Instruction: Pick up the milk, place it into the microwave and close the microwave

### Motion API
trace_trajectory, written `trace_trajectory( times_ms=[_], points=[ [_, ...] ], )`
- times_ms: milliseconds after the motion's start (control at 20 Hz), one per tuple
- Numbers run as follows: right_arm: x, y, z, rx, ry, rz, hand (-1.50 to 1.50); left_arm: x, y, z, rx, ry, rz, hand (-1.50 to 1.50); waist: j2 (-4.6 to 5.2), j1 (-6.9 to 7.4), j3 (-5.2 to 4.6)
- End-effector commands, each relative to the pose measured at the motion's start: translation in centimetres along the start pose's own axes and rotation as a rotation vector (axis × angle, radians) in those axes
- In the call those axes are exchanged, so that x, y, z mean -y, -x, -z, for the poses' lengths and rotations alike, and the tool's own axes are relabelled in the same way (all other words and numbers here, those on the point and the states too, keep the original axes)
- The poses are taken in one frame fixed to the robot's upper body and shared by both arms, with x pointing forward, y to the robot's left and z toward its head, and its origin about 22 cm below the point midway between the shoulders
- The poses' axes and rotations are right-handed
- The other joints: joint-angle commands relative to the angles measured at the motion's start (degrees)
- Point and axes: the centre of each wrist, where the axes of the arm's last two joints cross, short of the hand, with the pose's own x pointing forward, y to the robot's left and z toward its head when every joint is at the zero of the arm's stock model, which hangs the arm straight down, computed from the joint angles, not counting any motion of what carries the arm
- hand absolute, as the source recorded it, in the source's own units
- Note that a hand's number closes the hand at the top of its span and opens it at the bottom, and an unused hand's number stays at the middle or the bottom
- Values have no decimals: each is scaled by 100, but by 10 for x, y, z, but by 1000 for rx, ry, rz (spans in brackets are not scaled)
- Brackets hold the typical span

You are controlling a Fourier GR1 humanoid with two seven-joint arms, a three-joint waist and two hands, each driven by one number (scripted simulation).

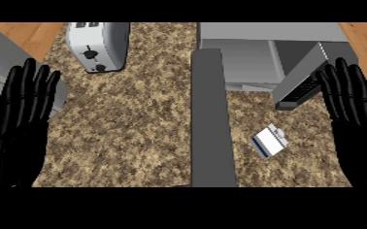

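Both hands empty, fingers straight — left hand [28, 111] well left of the microwave [243, 53], right hand [347, 102] at its right side. Milk [269, 142] lies, seemingly tipped, before its open mouth. Pick-up unstarted — right hand must descend and grasp.

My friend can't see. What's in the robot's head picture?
The milk sits on the counter before an open microwave, untouched. The left hand and right hand rest open at the side edges; a toaster stands at upper left.
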Motion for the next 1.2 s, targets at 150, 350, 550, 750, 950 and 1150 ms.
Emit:
trace_trajectory(
  times_ms=[150, 350, 550, 750, 950, 1150],
  points=[
    [-24, 13, -22, 28, -78, 24, -150, -40, 17, 14, -6, -7, 28, -150, 79, -136, 47],
    [-53, 20, -31, -29, -189, 329, -150, -32, 41, 11, -131, -67, -63, -150, 96, -150, 51],
    [-57, 7, -54, -49, -227, 329, -150, -43, 40, -9, -150, -39, -82, -150, 70, -133, 46],
    [-51, 13, -80, -52, -205, 344, -150, -36, 33, -29, -138, -40, -64, -150, 70, -136, 48],
    [-56, -4, -86, -55, -156, 264, -150, -52, 36, -45, -147, -43, -66, -150, 68, -139, 46],
    [-53, 13, -83, -50, -108, 172, -150, -26, 18, -56, -143, -35, -77, -150, 66, -121, 48]
  ],
)
